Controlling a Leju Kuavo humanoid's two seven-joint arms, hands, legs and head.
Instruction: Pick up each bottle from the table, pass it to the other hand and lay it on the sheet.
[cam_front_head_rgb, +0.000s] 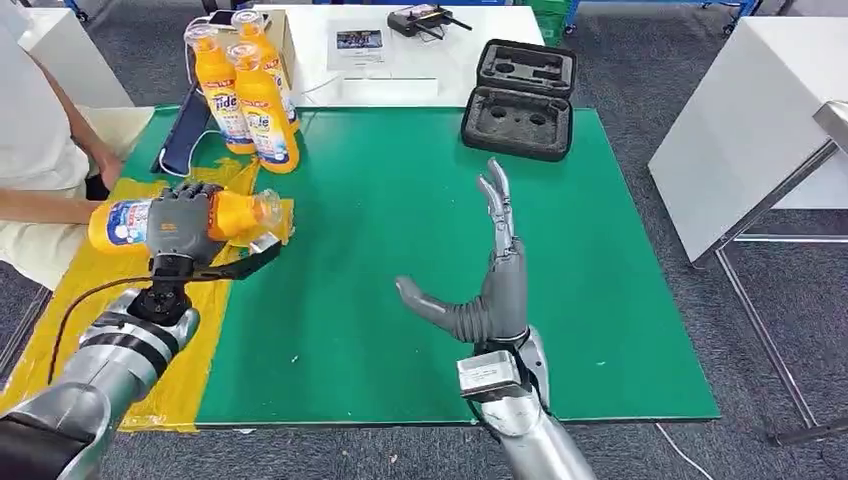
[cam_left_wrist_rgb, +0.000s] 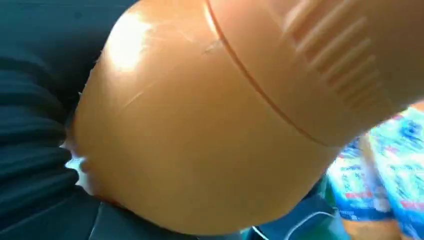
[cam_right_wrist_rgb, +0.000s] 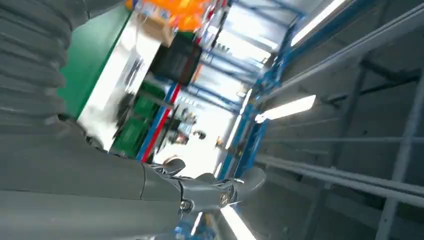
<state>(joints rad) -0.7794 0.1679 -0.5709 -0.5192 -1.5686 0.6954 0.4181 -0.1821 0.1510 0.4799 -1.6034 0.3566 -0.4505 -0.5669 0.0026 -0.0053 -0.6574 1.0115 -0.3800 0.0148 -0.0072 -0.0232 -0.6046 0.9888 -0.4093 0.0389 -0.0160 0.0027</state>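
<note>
Orange detergent bottle (cam_front_head_rgb: 200, 218) on its side, gripped round the middle by left hand (cam_front_head_rgb: 183, 222), held over the yellow sheet (cam_front_head_rgb: 75, 290) at the left edge of the green mat (cam_front_head_rgb: 420, 250); cap end toward the right. Same bottle close up in the left wrist view (cam_left_wrist_rgb: 200, 125), orange plastic against the hand. Right hand (cam_front_head_rgb: 487, 270) over the middle of the mat, fingers straight and spread, thumb out to the left, holding nothing. Three more bottles (cam_front_head_rgb: 250, 95) upright at far left. Black foam case (cam_front_head_rgb: 520, 98) open at far edge. Person's arm (cam_front_head_rgb: 45, 205) at left.
</note>
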